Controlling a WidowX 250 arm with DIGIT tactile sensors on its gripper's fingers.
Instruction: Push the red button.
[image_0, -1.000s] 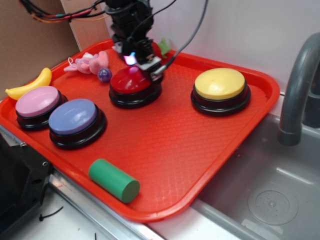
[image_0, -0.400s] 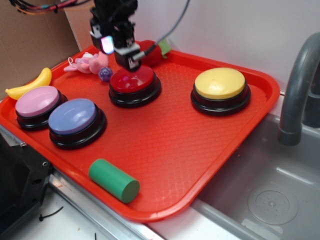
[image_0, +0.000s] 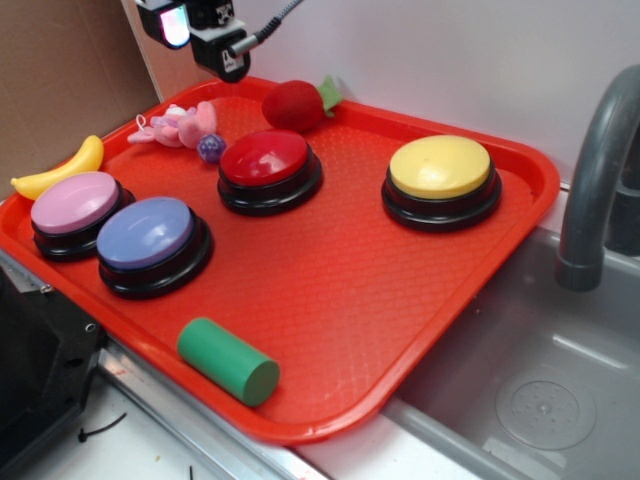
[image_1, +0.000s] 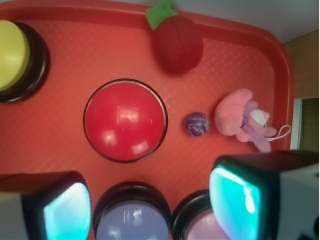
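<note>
I am hovering my tool (image_0: 200, 30), fingers apart and empty, high up near the red button (image_0: 264, 158) sitting mid-tray beside the plush fruit (image_0: 296, 104), rising away from its dome.

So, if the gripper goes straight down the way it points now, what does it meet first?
Probably the tray by the purple ball, since the gripper hangs behind and left of the red button in the exterior view. The gripper is high up, so depth is unclear.
</note>
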